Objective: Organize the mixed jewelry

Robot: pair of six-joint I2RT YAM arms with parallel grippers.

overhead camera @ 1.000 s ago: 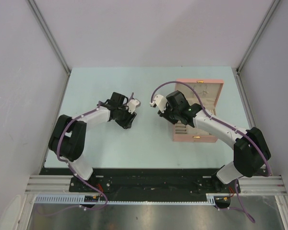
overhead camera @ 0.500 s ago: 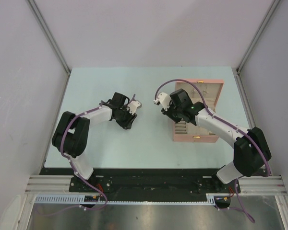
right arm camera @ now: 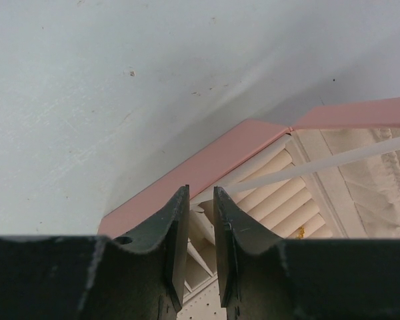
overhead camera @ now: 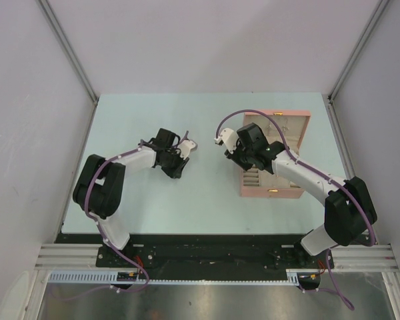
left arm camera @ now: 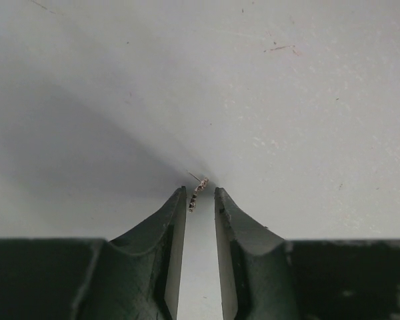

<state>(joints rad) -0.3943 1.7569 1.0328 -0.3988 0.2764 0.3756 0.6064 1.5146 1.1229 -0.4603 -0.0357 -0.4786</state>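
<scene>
L end effector [left arm camera: 200, 193] nearly shut beside tiny beaded metallic earring [left arm camera: 196, 193]; R end effector [right arm camera: 200, 193] nearly shut over ridged pink box [right arm camera: 207, 163].

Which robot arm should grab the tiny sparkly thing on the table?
Probably the left. Its gripper already sits with the tiny jewelry piece right at its fingertips, jaws slightly apart. The right gripper is over the edge of the pink box, away from that piece.
</scene>
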